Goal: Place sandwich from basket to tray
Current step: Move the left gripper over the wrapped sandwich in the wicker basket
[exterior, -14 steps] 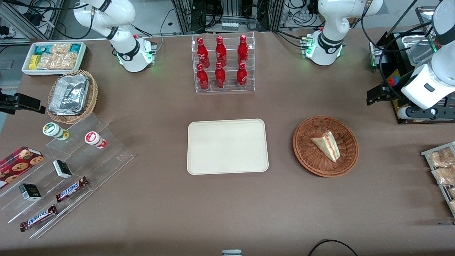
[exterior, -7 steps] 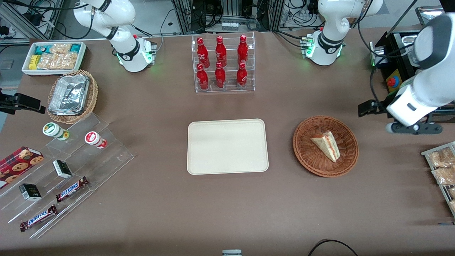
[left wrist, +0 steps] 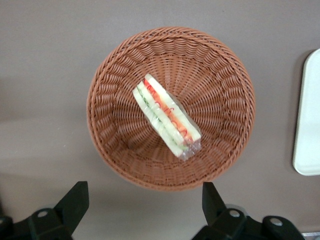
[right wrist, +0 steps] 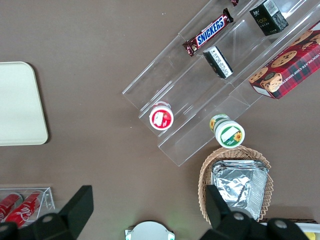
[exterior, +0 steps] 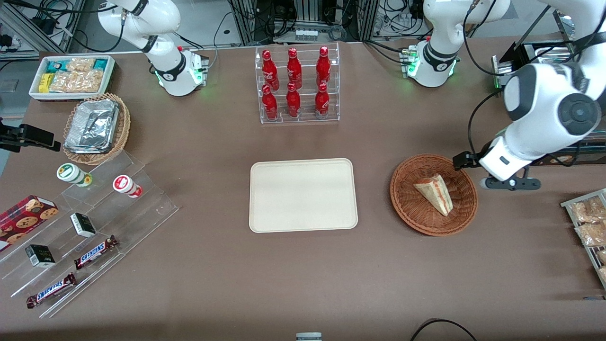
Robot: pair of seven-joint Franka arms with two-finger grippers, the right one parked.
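The sandwich point(exterior: 434, 192) point(left wrist: 167, 122), a wrapped wedge with red and green filling, lies in the reddish-brown wicker basket point(exterior: 402, 199) point(left wrist: 115, 150). The cream tray point(exterior: 303, 195) point(left wrist: 309, 115) lies flat beside the basket, toward the parked arm's end, with nothing on it. My gripper point(exterior: 506, 182) point(left wrist: 142, 197) hangs open above the table just outside the basket's rim, on the working arm's side. Its two fingertips point(left wrist: 75, 197) stand wide apart with only bare table between them.
A clear rack of red bottles point(exterior: 297, 85) stands farther from the front camera than the tray. A wire rack of snack packets point(exterior: 587, 227) and a black stand point(exterior: 525, 61) sit at the working arm's end. Acrylic steps with snacks point(exterior: 94, 222) lie toward the parked arm's end.
My arm has swung in from the working arm's end of the table toward the basket, bringing the gripper close to its rim. The sandwich and the tray have not moved.
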